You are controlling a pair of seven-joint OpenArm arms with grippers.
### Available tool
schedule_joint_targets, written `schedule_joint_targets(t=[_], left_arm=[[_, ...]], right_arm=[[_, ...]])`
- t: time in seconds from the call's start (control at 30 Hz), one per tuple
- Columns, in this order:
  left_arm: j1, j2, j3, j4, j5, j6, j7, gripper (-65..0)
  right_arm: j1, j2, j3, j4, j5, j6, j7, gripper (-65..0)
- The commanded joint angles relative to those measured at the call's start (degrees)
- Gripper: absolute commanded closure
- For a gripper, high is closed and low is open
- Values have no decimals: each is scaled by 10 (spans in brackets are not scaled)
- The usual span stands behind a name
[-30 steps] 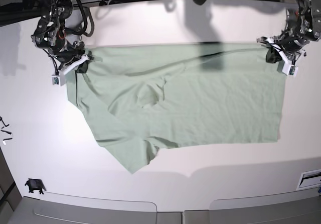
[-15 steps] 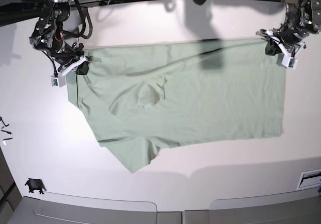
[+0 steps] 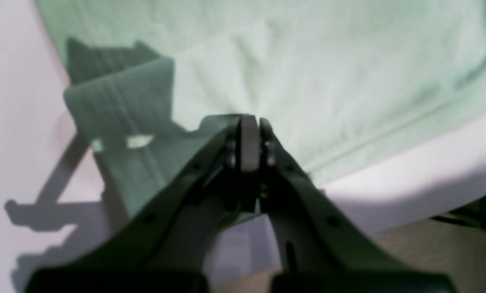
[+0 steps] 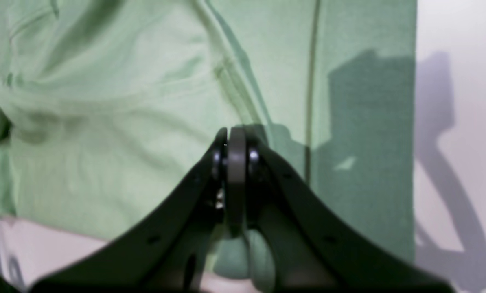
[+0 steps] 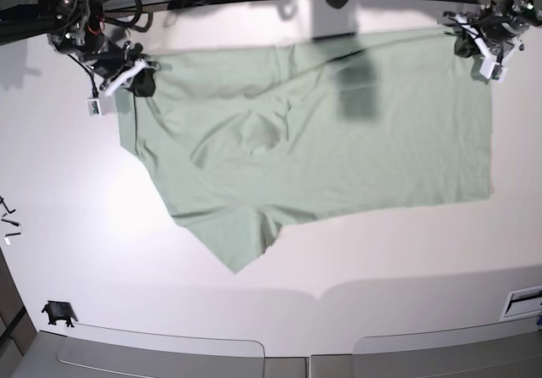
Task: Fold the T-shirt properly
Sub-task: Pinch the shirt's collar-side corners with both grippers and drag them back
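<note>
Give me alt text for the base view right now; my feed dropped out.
A pale mint-green T-shirt lies spread and wrinkled on a white table, pinched at its two far corners by the shut right gripper on the view's left and the shut left gripper on the view's right. One sleeve points toward the near edge.

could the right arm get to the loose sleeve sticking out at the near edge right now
Probably not as things stand: the right gripper is shut on the T-shirt at its far corner. The sleeve lies uncovered, so it would have to let go first.

Both arms reach far back, left fingers (image 3: 249,140) and right fingers (image 4: 235,154) pressed together.
</note>
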Motion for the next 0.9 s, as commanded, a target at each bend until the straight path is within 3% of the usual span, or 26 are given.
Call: schedule_joint_targets(t=[0.0,0.1,0.37,0.87], left_arm=[[10,-8,-12,2,-5,7,14,0],[22,-8,-30,2,-35,6,19,0],[50,-8,-31,2,-34,6,25,0],[51,-8,-53,5,-33,6,11,0]], right_arm=[[-25,5,-1,-5,-69,-20,-85,0],[-51,10,-1,7,-39,-19,-94,0],[-91,9,-1,16,28,-20,-117,0],[-103,21,0,44,25,-24,-115,0]])
